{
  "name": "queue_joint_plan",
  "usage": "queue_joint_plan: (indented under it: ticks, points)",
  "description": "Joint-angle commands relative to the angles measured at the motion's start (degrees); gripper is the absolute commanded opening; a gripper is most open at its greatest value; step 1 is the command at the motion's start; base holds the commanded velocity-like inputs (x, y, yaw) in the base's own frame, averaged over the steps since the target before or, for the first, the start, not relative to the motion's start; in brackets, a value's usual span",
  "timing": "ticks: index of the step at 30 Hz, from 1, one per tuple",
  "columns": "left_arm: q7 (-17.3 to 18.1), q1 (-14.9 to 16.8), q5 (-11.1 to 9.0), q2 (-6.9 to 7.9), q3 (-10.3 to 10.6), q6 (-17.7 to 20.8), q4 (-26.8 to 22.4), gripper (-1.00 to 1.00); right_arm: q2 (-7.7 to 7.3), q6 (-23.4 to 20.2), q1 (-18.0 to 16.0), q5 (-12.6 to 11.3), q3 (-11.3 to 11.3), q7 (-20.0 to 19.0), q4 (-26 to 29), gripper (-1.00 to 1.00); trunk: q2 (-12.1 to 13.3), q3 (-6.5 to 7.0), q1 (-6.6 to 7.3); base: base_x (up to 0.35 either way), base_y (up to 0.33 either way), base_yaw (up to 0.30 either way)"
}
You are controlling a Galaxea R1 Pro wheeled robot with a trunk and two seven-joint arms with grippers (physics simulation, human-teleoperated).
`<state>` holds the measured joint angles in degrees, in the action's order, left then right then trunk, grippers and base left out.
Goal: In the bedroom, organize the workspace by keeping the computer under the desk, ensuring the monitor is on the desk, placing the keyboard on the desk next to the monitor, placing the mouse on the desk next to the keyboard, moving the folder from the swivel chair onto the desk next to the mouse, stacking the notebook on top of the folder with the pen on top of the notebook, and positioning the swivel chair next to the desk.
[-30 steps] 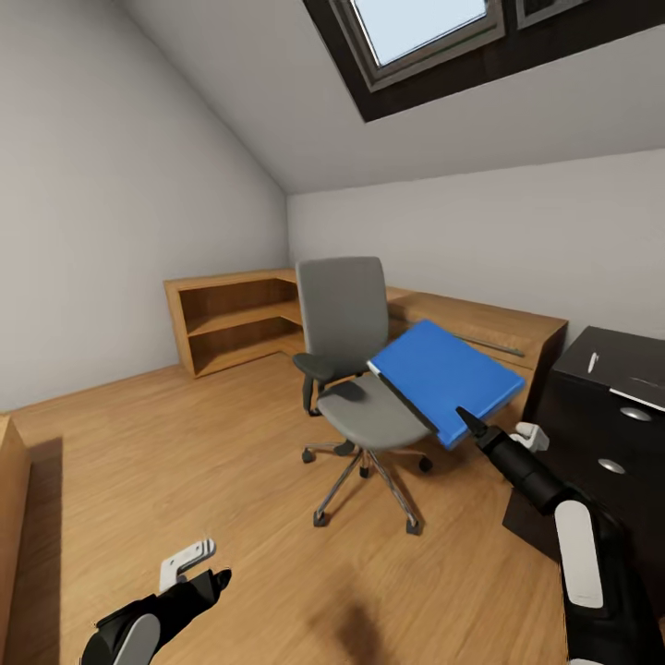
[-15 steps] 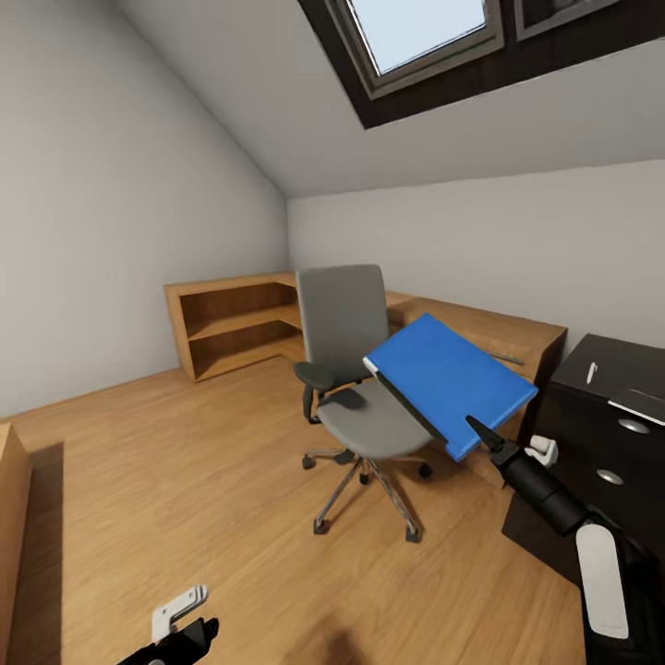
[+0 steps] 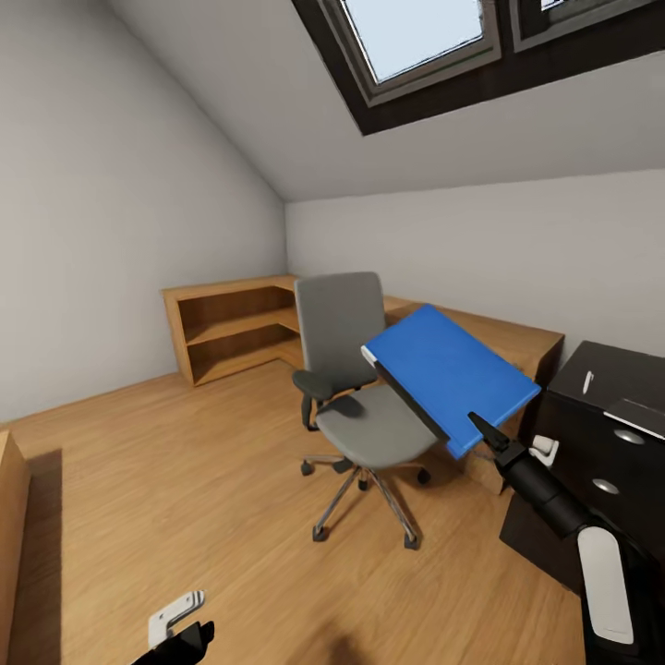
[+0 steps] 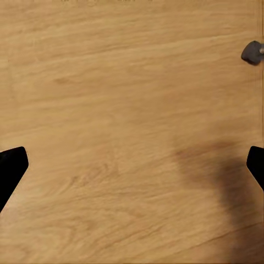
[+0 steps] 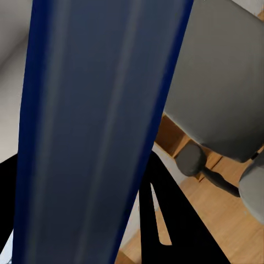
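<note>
The blue folder (image 3: pixel 453 369) hangs tilted over the seat of the grey swivel chair (image 3: pixel 344 325), black edge toward the seat. My right gripper (image 3: pixel 478 431) is shut on the folder's near corner. In the right wrist view the folder's edge (image 5: pixel 104 121) runs between the black fingers (image 5: pixel 165 220). At the right stands the black desk (image 3: pixel 617 365), with a white pen (image 3: pixel 587 381) and a grey notebook (image 3: pixel 639 417) on top. My left gripper (image 3: pixel 175 621) hangs low over the floor, and its fingertips stand wide apart and open (image 4: pixel 132 170).
Low light-wood cabinets (image 3: pixel 233 321) line the far corner and the back wall behind the chair. The desk's dark drawer unit (image 3: pixel 605 480) stands close to my right arm. Another wood edge (image 3: pixel 9 517) shows at the far left. Open plank floor (image 3: pixel 185 480) lies left of the chair.
The right gripper has carried the folder's near corner slightly right and away from the seat. The left gripper has sunk lower in view. The camera has tilted up a little.
</note>
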<state>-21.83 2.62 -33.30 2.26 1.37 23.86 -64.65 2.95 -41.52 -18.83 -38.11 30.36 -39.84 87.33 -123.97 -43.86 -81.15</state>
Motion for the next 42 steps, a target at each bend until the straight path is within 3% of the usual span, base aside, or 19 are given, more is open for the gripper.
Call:
queue_joint_plan:
  ticks: [1, 6, 11, 18, 28, 42]
  points:
    - [-0.6, 0.0, -0.6, 0.04, 0.6, 0.0, 0.0, 1.0, -0.05, -0.3, -0.1, 0.0, 0.2, -0.1, 0.0, -1.0, 0.4, 0.12, 0.24, 0.0, 0.0, -0.196]
    - [-0.9, 0.0, -0.6, 0.02, 2.4, 0.0, 1.1, 1.0, -0.13, -0.2, -0.1, 0.0, 0.2, -0.1, 0.0, -1.0, 2.4, 1.02, 1.33, 0.0, 0.0, -0.241]
    - [-0.8, 0.0, -0.5, 0.02, 2.9, -0.7, 3.0, 1.0, -0.13, -0.2, -0.1, 0.0, 0.2, -0.2, 0.0, -1.0, 4.4, 1.92, 2.43, -0.125, 0.0, -0.253]
    - [-0.7, 0.0, -0.5, 0.02, 3.7, -6.1, 4.3, 1.0, -0.08, -0.1, -0.1, 0.1, 0.2, -0.2, -0.1, -1.0, 7.2, 3.17, 3.97, -0.301, -0.001, -0.255]
    - [-1.0, 0.0, -0.6, 0.1, 8.7, -7.7, 4.7, 1.0, -0.05, 0.0, -0.1, 0.1, 0.2, -0.2, -0.1, -1.0, 11.2, 4.97, 6.17, -0.148, -0.03, -0.255]
    - [-1.0, 0.0, -0.5, 0.03, 9.4, -7.8, 6.0, 1.0, -0.05, 0.1, -0.1, 0.2, 0.2, -0.1, -0.1, -1.0, 16.8, 7.48, 9.24, -0.006, -0.001, -0.257]
